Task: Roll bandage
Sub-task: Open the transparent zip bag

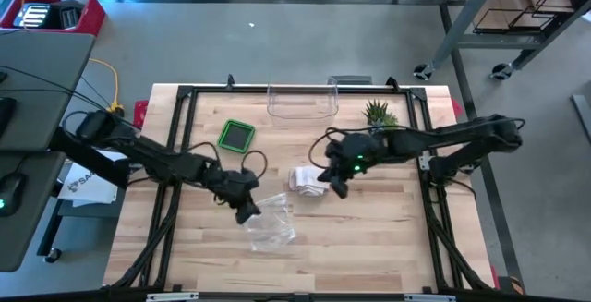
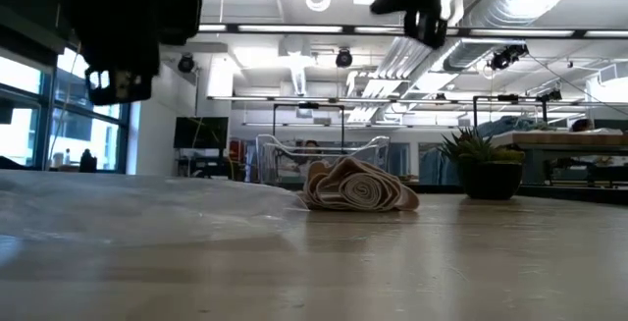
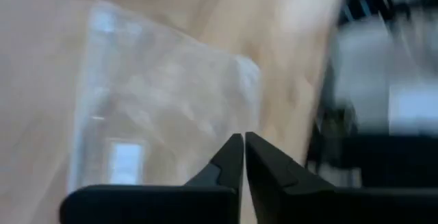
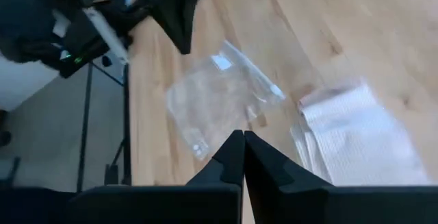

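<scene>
From above we see both pinched-shut grippers, left gripper (image 1: 247, 211) and right gripper (image 1: 337, 187); only the low view shows the bandage (image 2: 358, 187) loosely rolled.

Two black jointed arms w/ loose black cables; green LED on right gripper (image 1: 338, 178).

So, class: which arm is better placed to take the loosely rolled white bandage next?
Probably the right: its gripper hangs beside the bandage; the left gripper is over the clear plastic bag.
</scene>
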Robot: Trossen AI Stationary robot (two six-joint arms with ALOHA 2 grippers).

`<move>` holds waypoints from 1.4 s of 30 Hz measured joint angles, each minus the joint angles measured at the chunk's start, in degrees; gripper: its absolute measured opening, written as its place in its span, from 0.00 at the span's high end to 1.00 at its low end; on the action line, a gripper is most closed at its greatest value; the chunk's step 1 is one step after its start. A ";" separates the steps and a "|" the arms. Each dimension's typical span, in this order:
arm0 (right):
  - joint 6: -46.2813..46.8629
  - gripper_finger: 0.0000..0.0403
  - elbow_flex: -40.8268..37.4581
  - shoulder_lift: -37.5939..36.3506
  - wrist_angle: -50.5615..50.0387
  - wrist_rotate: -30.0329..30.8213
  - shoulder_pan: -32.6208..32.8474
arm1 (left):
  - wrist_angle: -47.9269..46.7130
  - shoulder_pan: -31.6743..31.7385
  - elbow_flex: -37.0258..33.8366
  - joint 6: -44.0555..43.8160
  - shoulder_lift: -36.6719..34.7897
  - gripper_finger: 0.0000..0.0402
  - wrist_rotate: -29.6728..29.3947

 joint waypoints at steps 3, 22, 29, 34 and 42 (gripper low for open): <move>4.81 1.00 -0.02 5.56 2.67 -5.58 -0.47 | 2.61 -1.82 -0.73 -7.17 2.19 0.99 -7.54; 25.46 1.00 23.41 42.31 7.06 3.51 6.71 | -12.20 -16.68 -0.01 -14.25 -10.50 1.00 -39.24; 27.48 1.00 39.49 50.31 -8.21 8.49 6.52 | -11.68 -17.93 -0.01 -6.85 -17.19 1.00 -38.93; 29.55 1.00 41.81 52.04 -18.34 7.54 8.10 | -11.66 -18.58 0.01 -5.46 -18.73 1.00 -38.84; 40.11 1.00 39.30 50.98 -21.15 6.13 14.75 | -11.57 -18.51 0.01 -6.37 -16.74 1.00 -38.82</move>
